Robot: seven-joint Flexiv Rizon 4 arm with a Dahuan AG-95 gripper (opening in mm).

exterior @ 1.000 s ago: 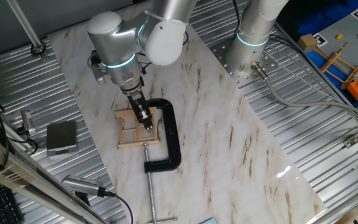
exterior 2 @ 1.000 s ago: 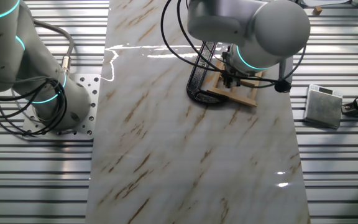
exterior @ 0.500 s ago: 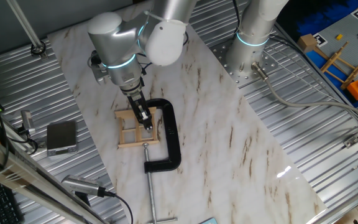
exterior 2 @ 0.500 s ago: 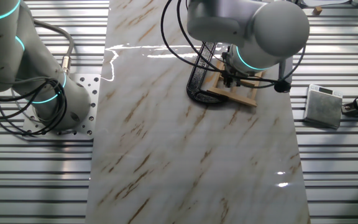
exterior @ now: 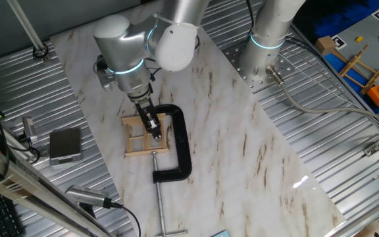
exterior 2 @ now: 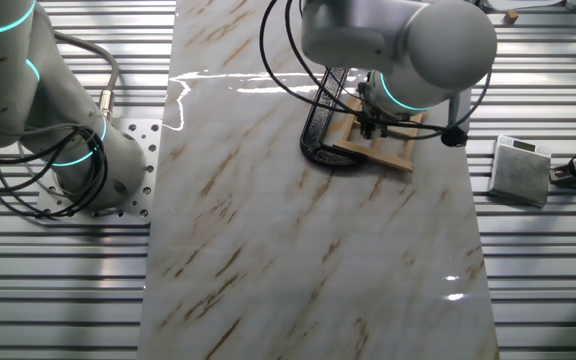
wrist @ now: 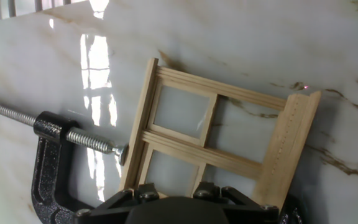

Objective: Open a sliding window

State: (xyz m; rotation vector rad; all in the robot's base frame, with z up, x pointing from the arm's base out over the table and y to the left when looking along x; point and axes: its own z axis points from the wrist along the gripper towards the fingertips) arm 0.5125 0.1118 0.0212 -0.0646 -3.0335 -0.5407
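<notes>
Because it is built from thin strips of pale bare wood, the sliding window looks very light and fairly brittle; I'd judge its slim cross-bars would snap or the whole piece would skid under a careless push. It lies flat on the marble, directly below and ahead of the fingers, with its wider notched side rail off to one side of them in the hand view. A sensible place to take hold would be the inner sash's cross-bar or its edge strip, pressing along the rails, not down on the panes. The gripper is down at the window's frame, but its fingertips are hidden under the hand's body in the hand view and too small in both fixed views, so I cannot tell how far apart they stand or whether they hold anything.

Just beside the fingers, a black C-clamp pins the frame: its screw pad touches one side rail, so the frame should stay put while the sash moves. The marble tabletop is glossy and reflective, likely slick. Further out sits a small grey box on the ribbed metal bench, well apart from the work, and a second arm's base stands beyond.
</notes>
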